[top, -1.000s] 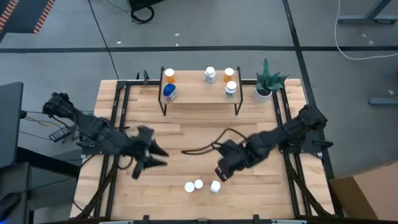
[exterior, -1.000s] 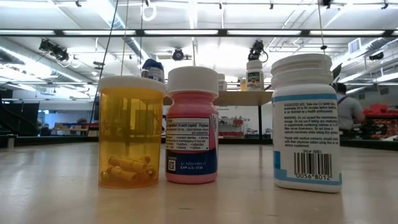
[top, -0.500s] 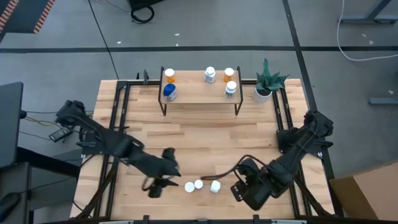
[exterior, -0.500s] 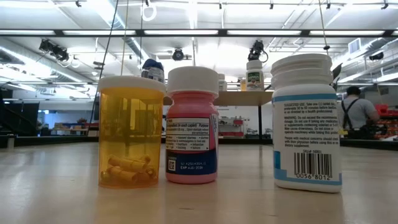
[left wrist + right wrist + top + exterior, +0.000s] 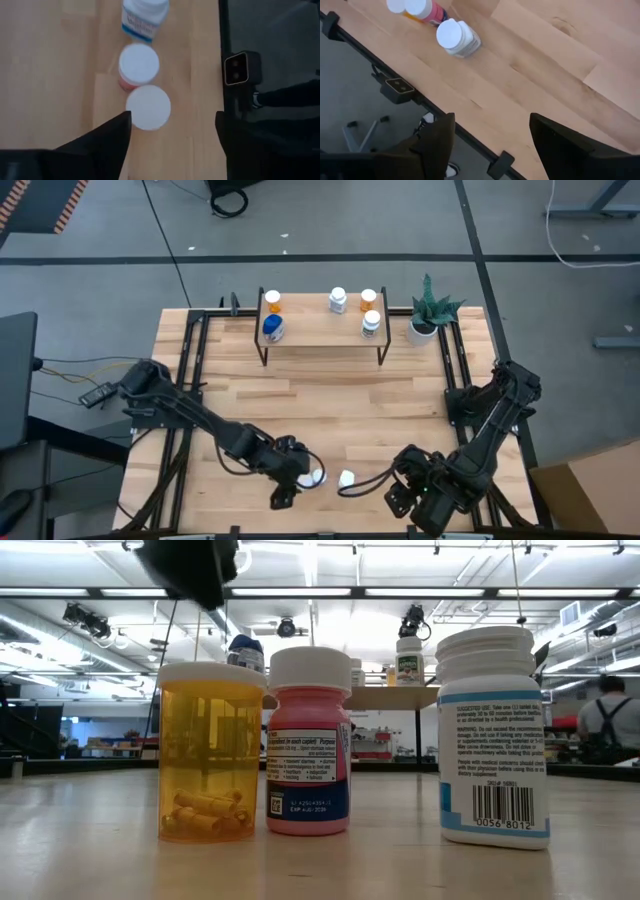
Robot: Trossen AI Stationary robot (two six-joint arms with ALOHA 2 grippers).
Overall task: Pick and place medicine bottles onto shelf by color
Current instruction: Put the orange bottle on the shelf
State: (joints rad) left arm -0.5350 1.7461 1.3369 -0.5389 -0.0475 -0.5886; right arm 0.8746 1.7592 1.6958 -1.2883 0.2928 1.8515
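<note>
A: We start with the tabletop (image 5: pixel 330 415), pale wood planks, both arms reaching over its near half.

B: At its far edge we see the shelf (image 5: pixel 322 332), carrying five bottles: an orange one (image 5: pixel 272 301) and a blue one (image 5: pixel 272 328) at the left end, a white one (image 5: pixel 338 300), another orange (image 5: pixel 368 299) and another white (image 5: pixel 371 323) toward the right. A potted plant (image 5: pixel 428 312) stands just beside the shelf's right end.

A: Then the arms. We find the left pincer (image 5: pixel 292 480) low over the near edge, its fingers (image 5: pixel 107 137) spread apart and held above the amber bottle (image 5: pixel 211 752), not closed on it.

B: The right pincer (image 5: pixel 410 495) hangs at the near right edge, partly past the tabletop, fingers apart and holding nothing.

A: Smallest last: three bottles stand in a row near the front edge. We see the amber bottle, the pink bottle (image 5: pixel 308 740) touching it, and the white bottle (image 5: pixel 495 738) a little apart.
</note>
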